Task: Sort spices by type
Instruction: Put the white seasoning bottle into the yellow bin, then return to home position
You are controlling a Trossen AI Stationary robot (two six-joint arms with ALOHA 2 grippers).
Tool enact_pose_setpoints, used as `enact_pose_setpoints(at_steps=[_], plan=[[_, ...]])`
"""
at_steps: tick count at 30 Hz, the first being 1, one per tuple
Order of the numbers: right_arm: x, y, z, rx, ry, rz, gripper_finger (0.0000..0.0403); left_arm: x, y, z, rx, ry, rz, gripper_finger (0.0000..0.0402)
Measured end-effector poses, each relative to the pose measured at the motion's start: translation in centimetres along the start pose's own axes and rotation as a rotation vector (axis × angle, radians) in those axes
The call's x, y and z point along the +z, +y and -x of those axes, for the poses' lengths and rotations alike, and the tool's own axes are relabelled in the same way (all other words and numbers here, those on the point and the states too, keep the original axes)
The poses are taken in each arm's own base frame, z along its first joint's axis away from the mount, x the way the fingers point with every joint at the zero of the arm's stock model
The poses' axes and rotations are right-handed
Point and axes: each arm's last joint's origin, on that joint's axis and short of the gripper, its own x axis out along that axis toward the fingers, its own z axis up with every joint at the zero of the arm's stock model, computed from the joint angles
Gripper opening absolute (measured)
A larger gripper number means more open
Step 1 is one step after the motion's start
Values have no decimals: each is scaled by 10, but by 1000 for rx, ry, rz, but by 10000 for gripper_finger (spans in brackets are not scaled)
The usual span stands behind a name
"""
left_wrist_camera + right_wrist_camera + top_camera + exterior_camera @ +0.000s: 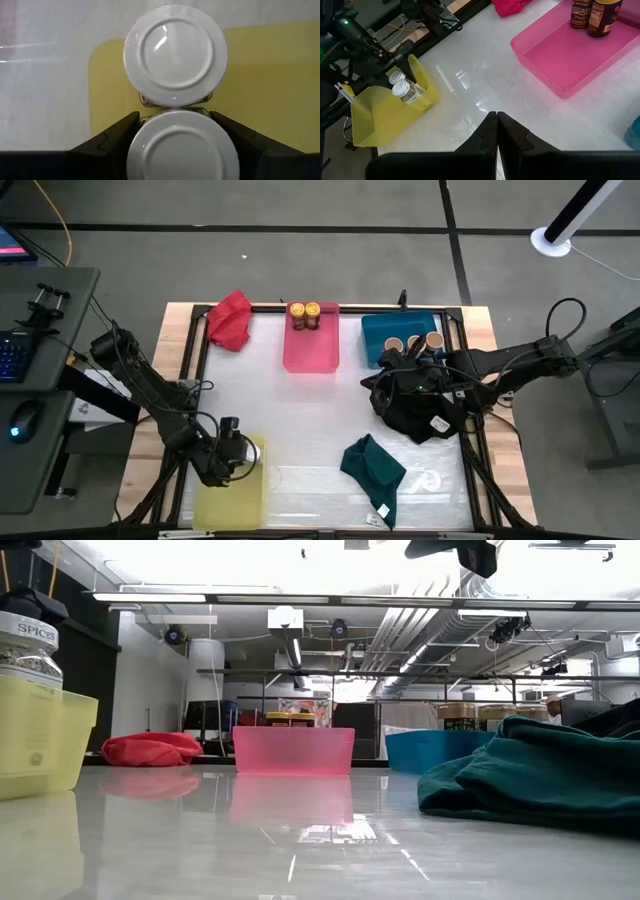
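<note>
My left gripper hangs over the yellow tray at seven o'clock on the table, its fingers straddling the nearer white-lidded jar; whether they actually pinch it I cannot tell. The second white-lidded jar touches it, just beyond. My right gripper, pressed closed and empty, waits at three o'clock over the black cloth. Yellow-lidded jars stand in the pink tray at twelve; tan-lidded jars in the blue tray. I judge these jars light, rigid and slick: best taken around the body below the lid.
</note>
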Motion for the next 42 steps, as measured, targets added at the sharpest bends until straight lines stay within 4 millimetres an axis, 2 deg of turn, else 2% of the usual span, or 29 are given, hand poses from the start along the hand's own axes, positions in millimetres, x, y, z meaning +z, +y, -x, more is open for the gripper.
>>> enact_pose_setpoints(at_steps=[18,29,32,35,38,42], plan=[[0,0,0,0,0,0,0,1,3,10,-57,-11,-22,223],[0,0,0,9,10,-12,0,20,12,30,-60,-58,-71,244],[-1,0,0,17,17,-12,0,29,19,46,-24,-70,-109,249],[-1,0,0,17,19,-8,0,40,34,73,69,-139,-91,251],[-1,0,0,13,20,-6,0,46,53,106,174,-289,4,250],[-1,0,0,13,20,-6,0,38,82,136,293,-520,142,242]])
